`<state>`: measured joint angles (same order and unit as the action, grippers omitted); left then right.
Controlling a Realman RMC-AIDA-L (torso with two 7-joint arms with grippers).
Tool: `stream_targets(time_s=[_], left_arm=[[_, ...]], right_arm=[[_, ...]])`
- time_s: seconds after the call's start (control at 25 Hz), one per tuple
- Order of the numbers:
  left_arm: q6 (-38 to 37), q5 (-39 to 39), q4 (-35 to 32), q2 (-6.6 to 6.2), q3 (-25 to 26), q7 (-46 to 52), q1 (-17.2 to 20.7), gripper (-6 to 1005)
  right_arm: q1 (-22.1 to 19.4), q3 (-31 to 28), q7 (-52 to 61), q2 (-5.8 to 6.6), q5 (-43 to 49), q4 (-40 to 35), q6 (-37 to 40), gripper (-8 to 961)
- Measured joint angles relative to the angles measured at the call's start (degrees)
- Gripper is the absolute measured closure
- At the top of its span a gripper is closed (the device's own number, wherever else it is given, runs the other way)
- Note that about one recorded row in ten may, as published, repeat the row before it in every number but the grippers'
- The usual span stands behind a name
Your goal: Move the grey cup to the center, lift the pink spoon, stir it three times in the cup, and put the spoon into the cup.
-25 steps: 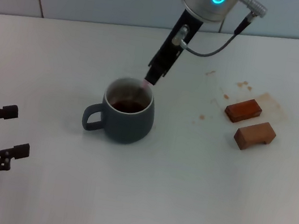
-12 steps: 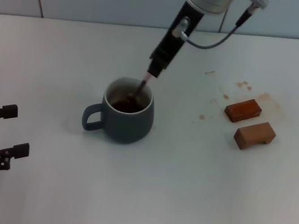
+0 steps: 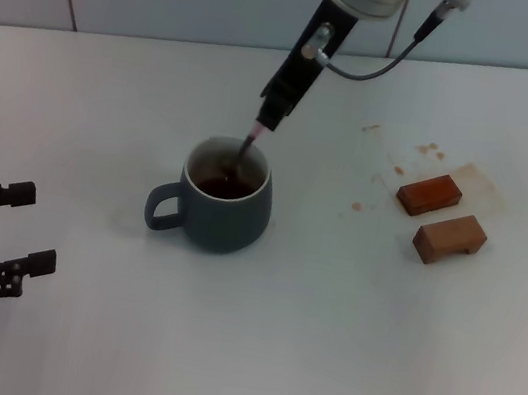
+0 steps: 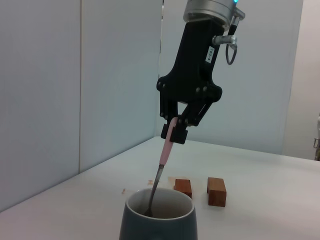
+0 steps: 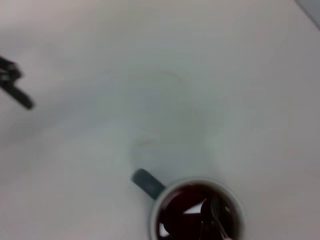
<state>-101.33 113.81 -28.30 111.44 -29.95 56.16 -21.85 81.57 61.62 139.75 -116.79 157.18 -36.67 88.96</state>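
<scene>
Right gripper (image 3: 263, 122) pinching pink spoon (image 3: 248, 144) above grey cup (image 3: 225, 201), bowl dipped below (liquid dark); stir small circles, avoid rim. Left gripper (image 3: 24, 226) spread, idle.

The white table (image 3: 343, 332) carries the grey cup (image 3: 226, 201) directly below the right gripper (image 3: 269, 120), two brown blocks (image 3: 441, 217) with brown stains (image 3: 391, 163) to that gripper's right.
</scene>
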Motion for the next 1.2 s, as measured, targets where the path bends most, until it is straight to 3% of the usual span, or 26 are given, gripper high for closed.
stream_targets(time_s=[0.16,0.36,0.72,0.92,1.04,1.2], left_arm=[[0.00,-0.01,0.04,0.05,0.04,0.00,-0.10,161],[0.00,-0.06,0.07,0.13,0.11,0.00,-0.12,161],[0.00,-0.26,0.06,0.27,0.30,0.10,-0.12,161],[-0.19,-0.26,0.00,0.27,0.39,0.24,-0.12,161],[-0.31,-0.26,-0.14,0.26,0.42,0.41,-0.12,161],[-0.39,-0.27,-0.16,0.26,0.42,0.53,-0.12,161]], right_arm=[[0.43,0.12,-0.69,-0.14,1.28,0.25,2.96,803],[0.53,0.08,-2.31,-1.81,1.07,-0.16,1.23,800],[-0.53,0.14,-1.33,-1.91,1.78,0.38,-1.25,795],[-1.81,-0.05,-1.47,-2.18,1.13,-1.08,-1.92,638],[-6.11,0.07,-2.06,-2.28,-2.26,-7.91,-1.96,547],[-19.09,-0.30,-3.10,-1.97,-13.40,-23.80,-2.44,453]])
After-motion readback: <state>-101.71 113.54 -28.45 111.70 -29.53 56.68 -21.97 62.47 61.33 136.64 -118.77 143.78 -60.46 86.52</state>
